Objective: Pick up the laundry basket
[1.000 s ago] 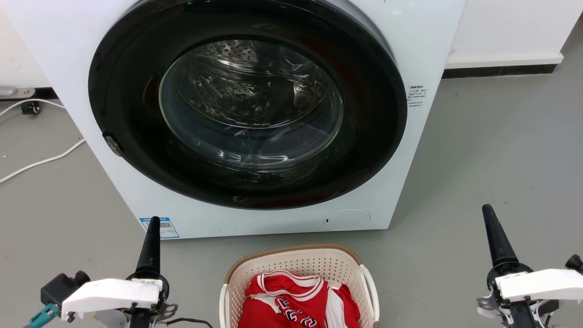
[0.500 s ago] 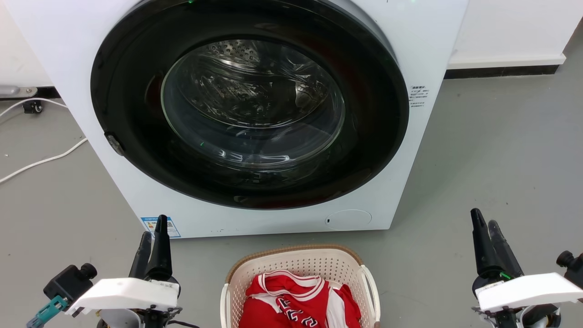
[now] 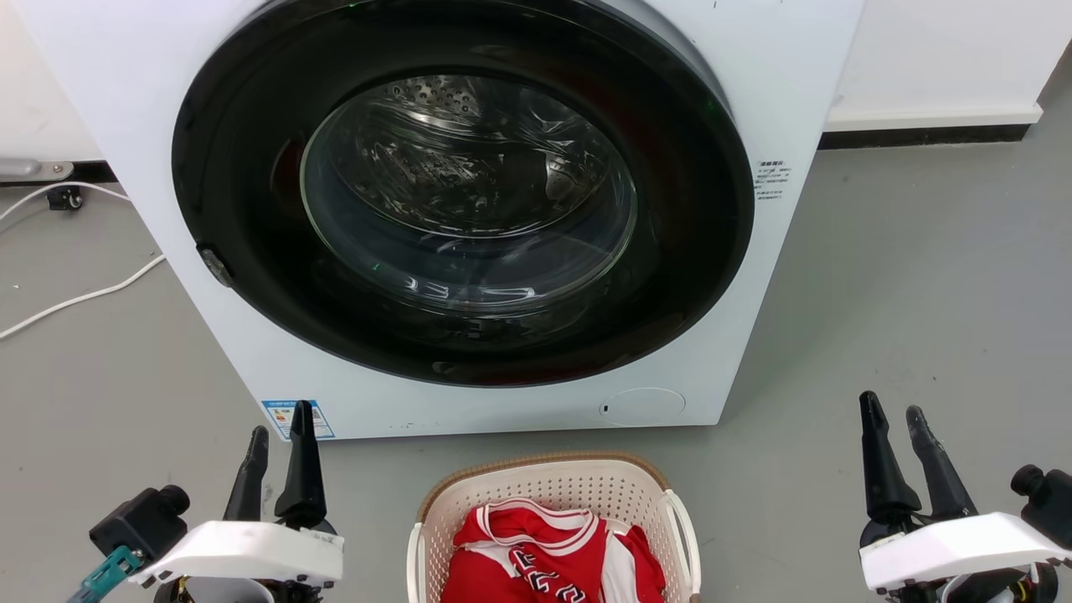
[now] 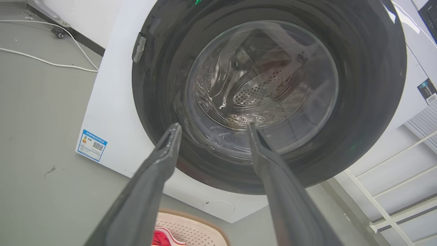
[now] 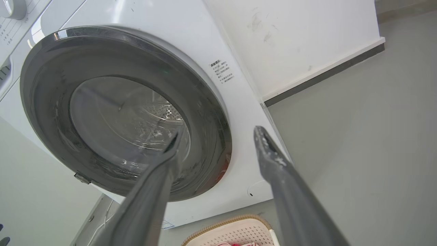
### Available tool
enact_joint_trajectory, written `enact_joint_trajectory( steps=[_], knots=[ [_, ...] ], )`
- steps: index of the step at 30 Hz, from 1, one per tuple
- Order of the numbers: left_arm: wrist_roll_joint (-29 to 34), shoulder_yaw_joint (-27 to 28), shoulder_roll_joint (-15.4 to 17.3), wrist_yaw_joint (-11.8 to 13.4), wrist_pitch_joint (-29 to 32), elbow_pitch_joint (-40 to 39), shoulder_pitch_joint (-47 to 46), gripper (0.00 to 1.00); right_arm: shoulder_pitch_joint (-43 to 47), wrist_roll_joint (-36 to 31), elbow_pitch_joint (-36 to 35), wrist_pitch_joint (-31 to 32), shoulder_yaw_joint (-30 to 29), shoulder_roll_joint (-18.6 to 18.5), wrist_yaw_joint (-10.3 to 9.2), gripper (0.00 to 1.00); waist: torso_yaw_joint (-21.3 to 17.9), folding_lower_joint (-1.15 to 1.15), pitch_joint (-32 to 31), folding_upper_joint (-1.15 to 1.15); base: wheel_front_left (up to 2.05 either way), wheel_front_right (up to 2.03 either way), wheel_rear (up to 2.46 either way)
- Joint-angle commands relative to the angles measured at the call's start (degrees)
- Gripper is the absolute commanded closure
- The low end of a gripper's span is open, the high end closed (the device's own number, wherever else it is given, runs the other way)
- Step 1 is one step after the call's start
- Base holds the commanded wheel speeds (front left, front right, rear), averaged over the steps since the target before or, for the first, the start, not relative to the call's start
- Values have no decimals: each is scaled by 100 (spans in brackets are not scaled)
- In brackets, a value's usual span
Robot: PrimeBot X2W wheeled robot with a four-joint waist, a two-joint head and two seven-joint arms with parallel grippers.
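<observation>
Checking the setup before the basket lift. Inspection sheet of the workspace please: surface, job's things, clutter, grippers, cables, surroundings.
Surface: grey floor, smooth, a few small marks.
Job's things: laundry basket on the floor in front of the washer, between the two grippers, untouched; a red-and-white jersey lies in it.
Clutter: nothing seen.
Grippers: left gripper open, to the basket's left and apart from it; right gripper open, farther off to its right; both hold nothing.
Cables: white cable on the floor left of the washer, away from the basket.
Surroundings: front-loading washer with its round door shut; white wall with a dark baseboard behind.
</observation>
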Motion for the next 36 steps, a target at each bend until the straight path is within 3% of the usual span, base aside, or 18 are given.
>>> enact_joint_trajectory(
  steps=[1,36],
  knots=[
    [185,-10,24,17,-58,-96,20,0,32,-182,-105,-51,5,-23,2,0,4,0,-4,0,0,0,0],
    [2344,-82,29,137,-561,-106,330,0,368,-2454,-287,-551,93,-26,1,0,61,0,-103,0,0,0,0]
  ],
)
